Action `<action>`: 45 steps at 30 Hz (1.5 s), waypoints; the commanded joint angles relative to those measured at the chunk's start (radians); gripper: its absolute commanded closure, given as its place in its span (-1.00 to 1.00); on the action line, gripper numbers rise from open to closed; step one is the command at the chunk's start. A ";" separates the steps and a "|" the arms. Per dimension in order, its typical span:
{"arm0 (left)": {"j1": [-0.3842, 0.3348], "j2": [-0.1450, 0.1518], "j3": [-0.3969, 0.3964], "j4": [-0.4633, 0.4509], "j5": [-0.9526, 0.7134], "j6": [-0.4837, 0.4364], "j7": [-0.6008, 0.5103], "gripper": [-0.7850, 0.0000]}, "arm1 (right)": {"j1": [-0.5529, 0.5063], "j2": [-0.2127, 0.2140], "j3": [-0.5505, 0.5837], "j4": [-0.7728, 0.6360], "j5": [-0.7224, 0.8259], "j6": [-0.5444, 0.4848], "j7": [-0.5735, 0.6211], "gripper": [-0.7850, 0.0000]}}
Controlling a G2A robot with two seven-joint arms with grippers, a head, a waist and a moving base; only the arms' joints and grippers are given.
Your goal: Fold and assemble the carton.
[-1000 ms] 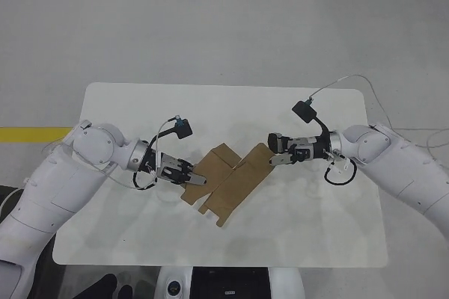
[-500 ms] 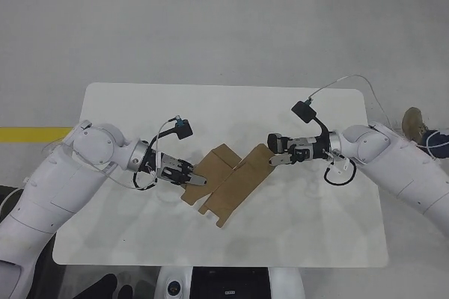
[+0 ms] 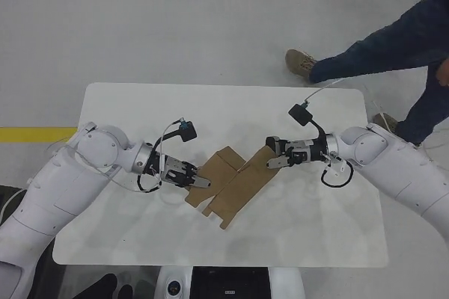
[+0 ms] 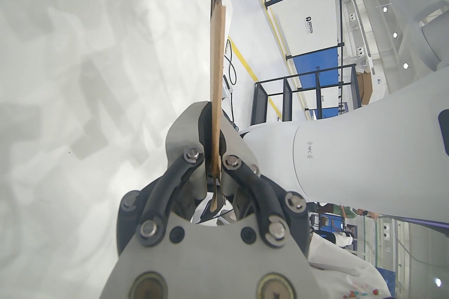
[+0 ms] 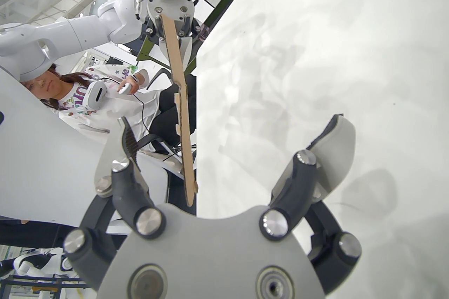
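Because the carton is no more than a flat brown blank right now, lying slantwise across the centre of the top view over the white table, it needs an anchor, and the left gripper supplies it: just left of centre in the frame, its jaws are pinched tight on the blank's lower-left edge. The left wrist view confirms the bite, with the cardboard running edge-on straight out from between the closed fingers. The sheet looks to hang clear of the tabletop rather than rest on it, which I'd judge gives both arms room to work around the panels. Over on the other side, just right of centre, the right gripper is at the blank's upper-right corner with its jaws spread wide. From its own wrist camera the sheet's end pokes in between the two fingers, nearer one than the other, touching neither that I can make out. That reads as the setup for a second grip: one end fixed, the other about to be taken, so the blank can be pulled open or creased. The folding itself looks barely begun, with no panel standing up yet.
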 commanded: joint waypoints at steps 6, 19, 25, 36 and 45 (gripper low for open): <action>0.017 0.003 -0.014 -0.019 0.010 0.001 -0.022 1.00 | -0.027 -0.004 0.021 -0.008 0.010 -0.015 0.018 -1.00; 0.016 -0.005 -0.024 -0.022 0.023 0.010 -0.022 1.00 | -0.023 -0.018 -0.017 -0.075 -0.019 0.018 0.052 -1.00; 0.015 -0.009 -0.029 -0.012 0.025 0.011 -0.022 1.00 | -0.022 -0.017 -0.017 -0.082 -0.025 0.025 0.058 -0.63; 0.017 -0.013 -0.037 -0.001 0.029 0.013 -0.028 1.00 | -0.019 -0.017 -0.017 -0.090 -0.026 0.037 0.071 1.00; 0.024 -0.016 -0.045 0.005 0.035 0.023 -0.029 1.00 | -0.018 -0.022 -0.017 -0.097 -0.025 0.040 0.073 1.00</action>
